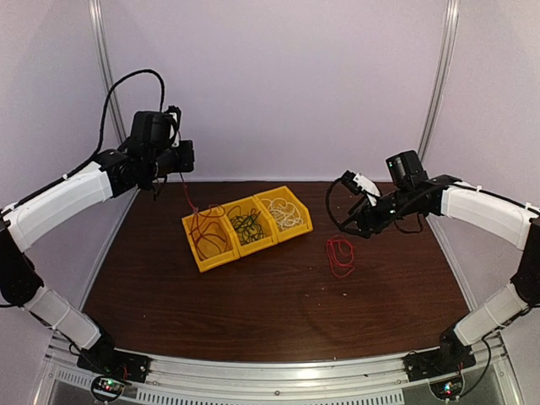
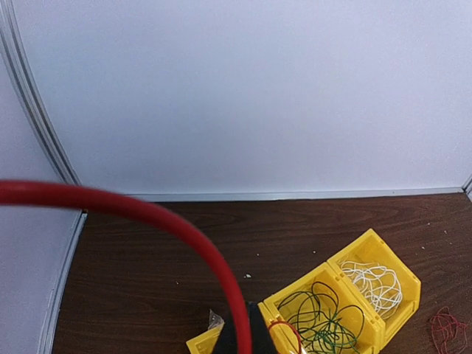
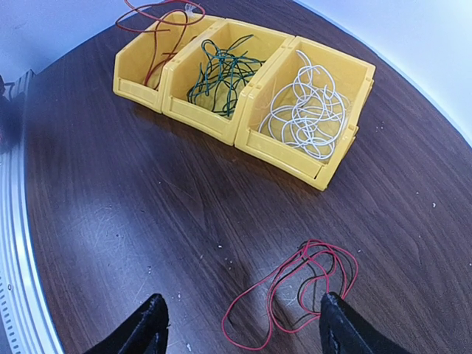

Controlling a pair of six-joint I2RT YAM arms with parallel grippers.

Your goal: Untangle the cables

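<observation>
Hard to see the left gripper's (image 1: 179,165) fingertips, cropped at the wrist view's lower edge; clamped shut, high at far left, on a red cable (image 2: 184,228) running up from the leftmost bin. Counted: three yellow bins (image 3: 199,116) in a row, holding red, a dark green cable (image 3: 221,70) and a white cable (image 3: 310,110). Right of them on the table (image 1: 253,312), one loose red cable (image 3: 313,265), below the right gripper (image 3: 243,332), spread wide, holding nothing.

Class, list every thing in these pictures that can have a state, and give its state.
Left gripper: raised, shut on thin red cable.
That cable: one strand lifted, rest in left yellow plastic bin.
Dark green cable: tangled in middle bin.
White cable: tangled in right bin.
Second red cable: loose on dark wooden table.
Right gripper: open, above it.
</observation>
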